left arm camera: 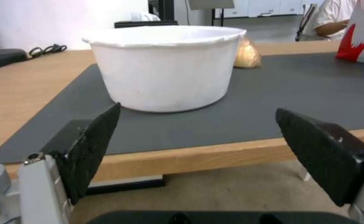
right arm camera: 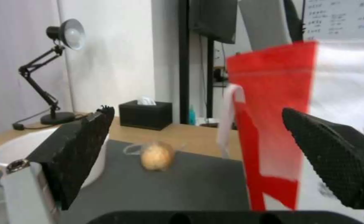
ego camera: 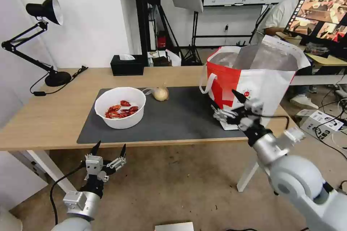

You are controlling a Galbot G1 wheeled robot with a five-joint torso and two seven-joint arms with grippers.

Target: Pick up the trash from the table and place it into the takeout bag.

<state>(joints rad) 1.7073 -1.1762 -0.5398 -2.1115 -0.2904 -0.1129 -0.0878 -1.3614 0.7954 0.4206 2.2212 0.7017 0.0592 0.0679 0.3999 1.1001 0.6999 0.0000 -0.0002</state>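
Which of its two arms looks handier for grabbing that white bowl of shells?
Probably the left. The left gripper hangs open just off the table's near edge, facing the white bowl. The right gripper is open too, but over by the takeout bag.

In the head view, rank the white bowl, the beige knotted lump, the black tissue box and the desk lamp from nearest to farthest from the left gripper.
From the open left gripper, below the table's front edge:
1. White bowl, on the mat's left part, just ahead.
2. Beige knotted lump, behind the bowl, toward the right.
3. Black tissue box and desk lamp, at the back edge: too close to call.
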